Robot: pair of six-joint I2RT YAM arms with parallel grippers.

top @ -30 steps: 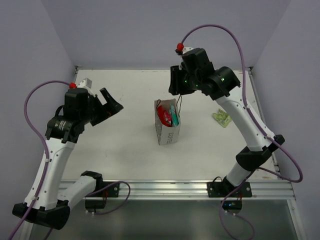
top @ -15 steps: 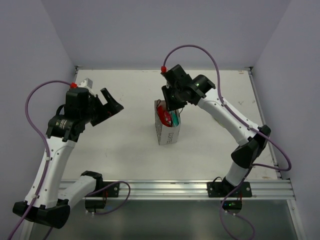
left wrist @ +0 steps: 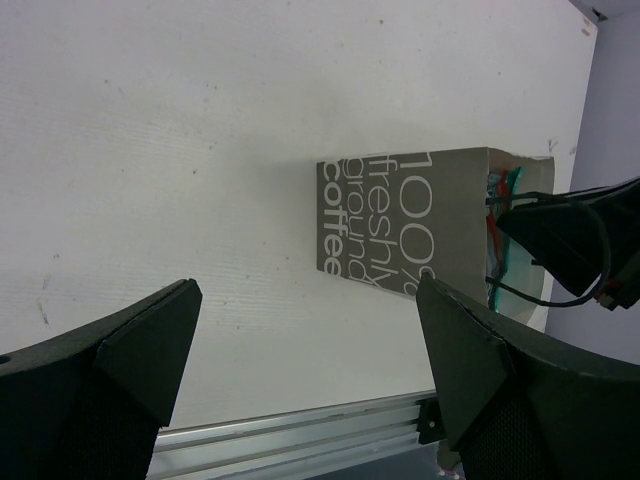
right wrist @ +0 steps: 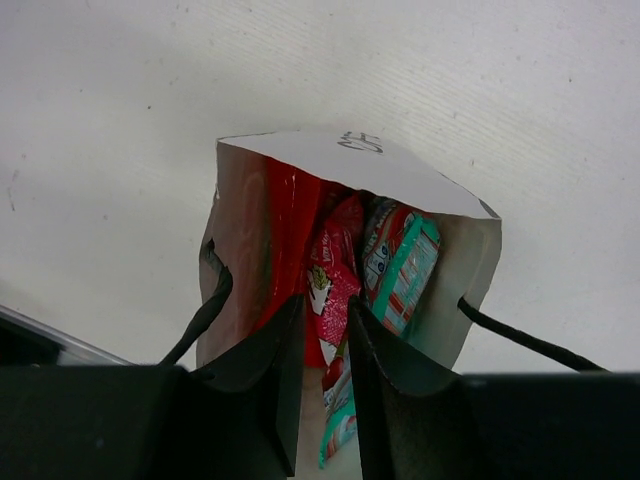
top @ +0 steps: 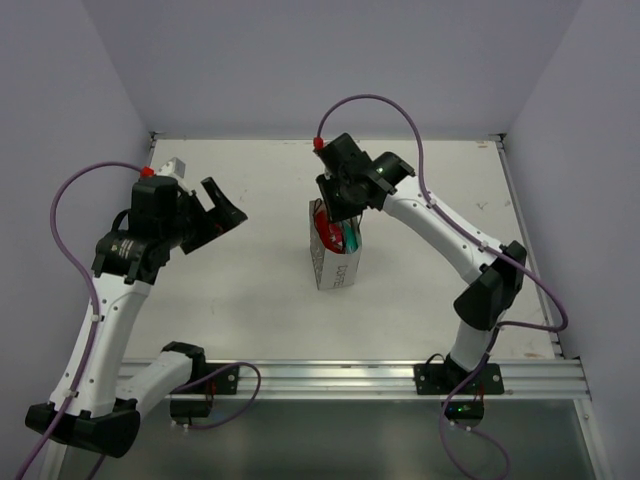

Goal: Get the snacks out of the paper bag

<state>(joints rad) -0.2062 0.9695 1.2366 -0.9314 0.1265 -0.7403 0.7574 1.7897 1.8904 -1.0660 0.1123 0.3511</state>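
evidently three snacks (right wrist: 385,265) sit inside the paper bag (left wrist: 400,225); right gripper (right wrist: 322,305) at its mouth, grip unclear; left gripper (left wrist: 308,290) splayed.

White-shelled links with black joint housings form the left arm (top: 98,325) and right arm (top: 445,232). Behind each wrist a purple cable (top: 365,98) loops from a red cap (top: 319,142). The left gripper (left wrist: 305,290) and right gripper (right wrist: 323,300) have matte black wedge-shaped fingers (left wrist: 140,340)

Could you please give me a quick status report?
Left gripper open, away from bag. Right gripper in bag mouth, nearly closed over small red packet, grip unclear. Bag upright, large red packet, teal packet also inside. Handles flank fingers.
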